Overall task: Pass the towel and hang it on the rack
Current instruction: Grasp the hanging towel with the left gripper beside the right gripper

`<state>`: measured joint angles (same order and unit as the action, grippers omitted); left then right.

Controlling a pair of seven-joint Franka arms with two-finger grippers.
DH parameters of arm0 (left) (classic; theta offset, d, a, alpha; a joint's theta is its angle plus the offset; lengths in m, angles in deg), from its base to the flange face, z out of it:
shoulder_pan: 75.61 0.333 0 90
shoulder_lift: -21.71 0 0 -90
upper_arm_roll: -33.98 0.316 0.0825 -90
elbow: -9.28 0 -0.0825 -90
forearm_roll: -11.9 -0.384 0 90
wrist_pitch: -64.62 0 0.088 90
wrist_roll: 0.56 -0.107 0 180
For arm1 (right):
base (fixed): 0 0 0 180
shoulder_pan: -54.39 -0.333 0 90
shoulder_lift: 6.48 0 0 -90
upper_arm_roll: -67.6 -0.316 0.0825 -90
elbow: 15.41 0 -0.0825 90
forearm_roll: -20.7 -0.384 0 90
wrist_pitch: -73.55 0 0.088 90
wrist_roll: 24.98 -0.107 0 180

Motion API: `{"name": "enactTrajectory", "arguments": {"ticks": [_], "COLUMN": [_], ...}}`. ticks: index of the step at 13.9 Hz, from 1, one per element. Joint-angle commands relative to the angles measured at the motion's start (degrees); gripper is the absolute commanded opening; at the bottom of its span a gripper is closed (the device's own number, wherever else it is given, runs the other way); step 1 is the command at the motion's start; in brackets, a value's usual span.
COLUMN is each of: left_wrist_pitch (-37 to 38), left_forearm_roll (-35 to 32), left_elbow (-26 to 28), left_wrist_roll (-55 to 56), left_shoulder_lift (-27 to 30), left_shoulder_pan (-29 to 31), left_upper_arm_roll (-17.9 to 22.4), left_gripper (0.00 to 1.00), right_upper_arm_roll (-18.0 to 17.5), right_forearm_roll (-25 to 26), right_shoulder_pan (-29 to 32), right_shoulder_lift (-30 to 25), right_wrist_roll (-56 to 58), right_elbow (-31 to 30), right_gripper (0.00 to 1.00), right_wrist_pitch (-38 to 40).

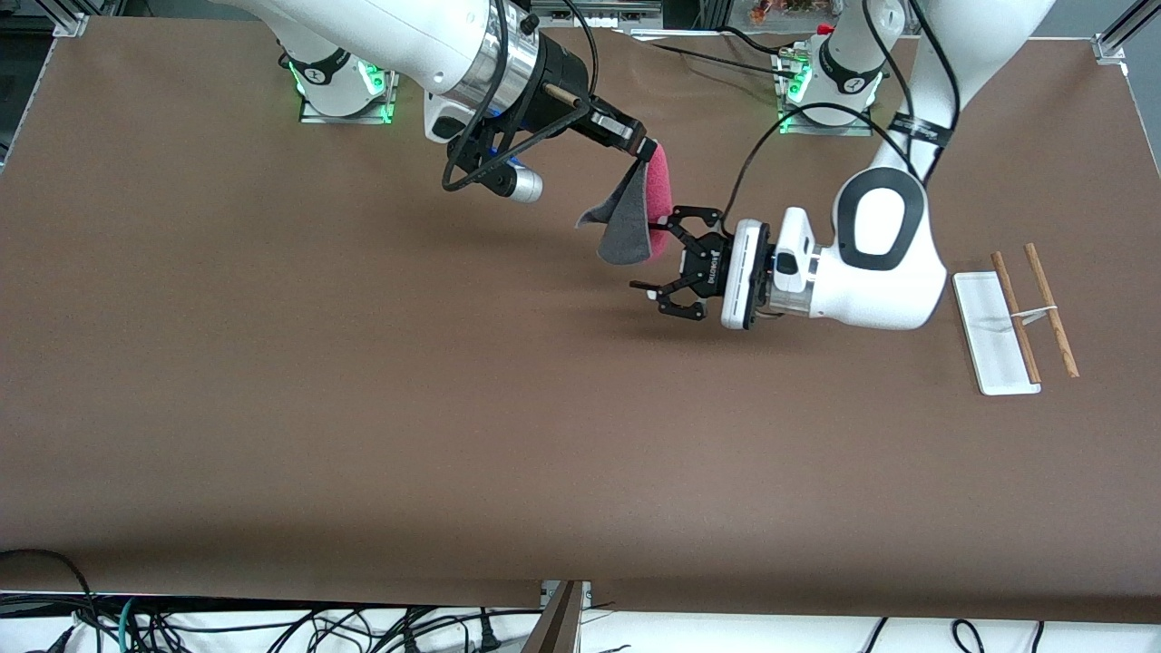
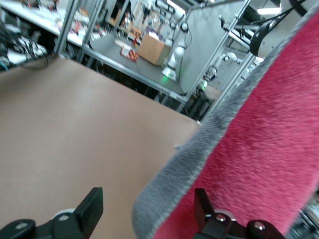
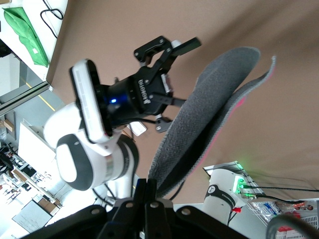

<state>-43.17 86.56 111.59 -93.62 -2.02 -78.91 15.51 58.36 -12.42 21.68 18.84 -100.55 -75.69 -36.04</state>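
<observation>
Over the middle of the table (image 1: 363, 381), the right gripper (image 1: 646, 148) hangs in the air with its fingers clamped together on the top edge of the towel (image 1: 635, 213), which droops below it, folded over, dark grey on one face and pink-red on the other. Just beside that hanging cloth, the left gripper (image 1: 663, 257) reaches in sideways with its fingers spread apart, one on either side of the towel's lower edge; in the left wrist view the pink face and grey stitched border (image 2: 239, 164) sit between the two black fingertips (image 2: 90, 205), neither visibly pressing on it. Well apart from both grippers, toward the left arm's end of the table, the rack (image 1: 1014, 317) stands with its white base and two wooden rods bare.
</observation>
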Motion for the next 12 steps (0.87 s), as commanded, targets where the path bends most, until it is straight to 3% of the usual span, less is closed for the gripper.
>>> {"name": "enactTrajectory", "arguments": {"ticks": [1, 2, 3, 12], "left_wrist_pitch": [-1.29, -1.11, -0.85, 0.12], "left_forearm_roll": [2.69, 2.69, 2.69, 2.69], "left_elbow": [3.42, 3.51, 3.42, 2.98], "left_wrist_roll": [-4.50, -4.59, -4.59, -4.50], "left_shoulder_lift": [2.45, 2.54, 2.54, 2.63], "left_shoulder_pan": [0.57, 0.84, 0.93, 1.72], "left_upper_arm_roll": [-0.07, -0.07, -0.07, -0.07], "left_gripper": [0.16, 0.12, 0.00, 0.00], "right_upper_arm_roll": [-0.51, -0.51, -0.51, -0.51], "right_forearm_roll": [-0.98, -0.98, -0.98, -0.98], "right_shoulder_pan": [0.20, 0.20, 0.20, 0.20], "right_shoulder_lift": [0.87, 0.78, 0.78, 0.87], "right_wrist_roll": [-0.90, -0.90, -0.90, -0.90], "right_elbow": [1.66, 1.66, 1.66, 1.66], "right_gripper": [0.00, 0.00, 0.00, 0.00], "right_wrist_pitch": [0.16, 0.16, 0.25, 0.16]}}
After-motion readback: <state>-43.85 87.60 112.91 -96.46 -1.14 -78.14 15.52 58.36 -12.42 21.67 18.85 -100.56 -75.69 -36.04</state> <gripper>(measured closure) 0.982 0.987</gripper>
